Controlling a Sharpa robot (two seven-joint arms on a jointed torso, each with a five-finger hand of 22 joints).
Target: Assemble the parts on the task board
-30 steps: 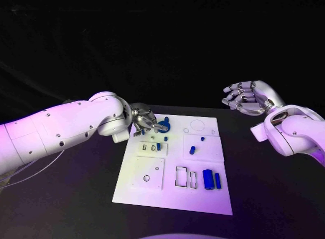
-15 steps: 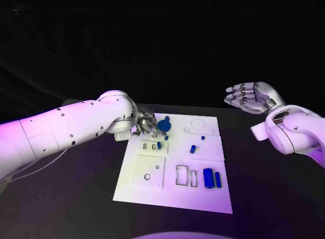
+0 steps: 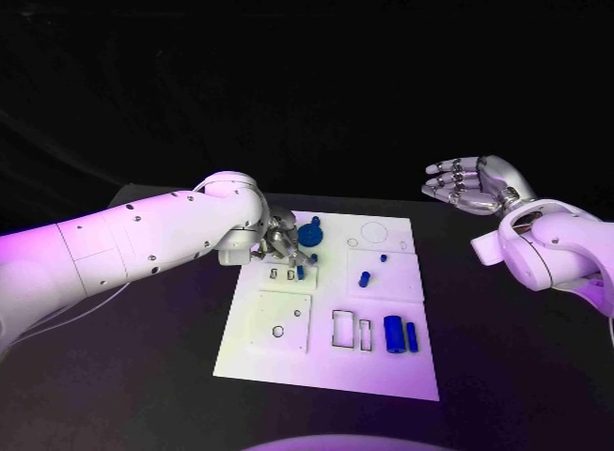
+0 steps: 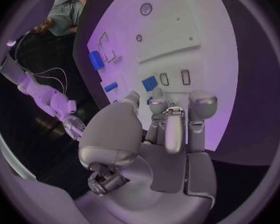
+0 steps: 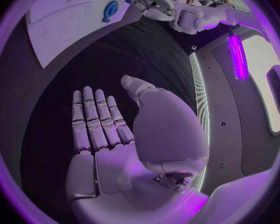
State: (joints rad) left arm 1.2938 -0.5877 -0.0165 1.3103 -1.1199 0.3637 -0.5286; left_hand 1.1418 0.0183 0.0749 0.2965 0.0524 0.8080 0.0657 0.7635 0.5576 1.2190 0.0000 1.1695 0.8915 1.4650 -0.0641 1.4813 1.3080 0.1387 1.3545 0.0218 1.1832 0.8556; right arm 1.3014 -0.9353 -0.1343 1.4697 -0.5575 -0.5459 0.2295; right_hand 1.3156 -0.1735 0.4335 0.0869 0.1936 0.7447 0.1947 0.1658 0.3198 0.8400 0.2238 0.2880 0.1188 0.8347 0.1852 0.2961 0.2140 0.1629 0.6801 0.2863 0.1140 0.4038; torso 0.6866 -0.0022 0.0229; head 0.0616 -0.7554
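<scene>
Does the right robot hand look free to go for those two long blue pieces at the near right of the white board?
Probably yes: the right robot hand is open and holds nothing, and nothing covers the two long blue pieces.

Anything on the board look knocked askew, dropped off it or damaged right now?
Nothing stands out. The task board lies flat on the table, and the blue parts I can see, such as the pair near its front edge, all sit on it. The left hand works at the far corner; the right hand is raised, open and empty.
</scene>
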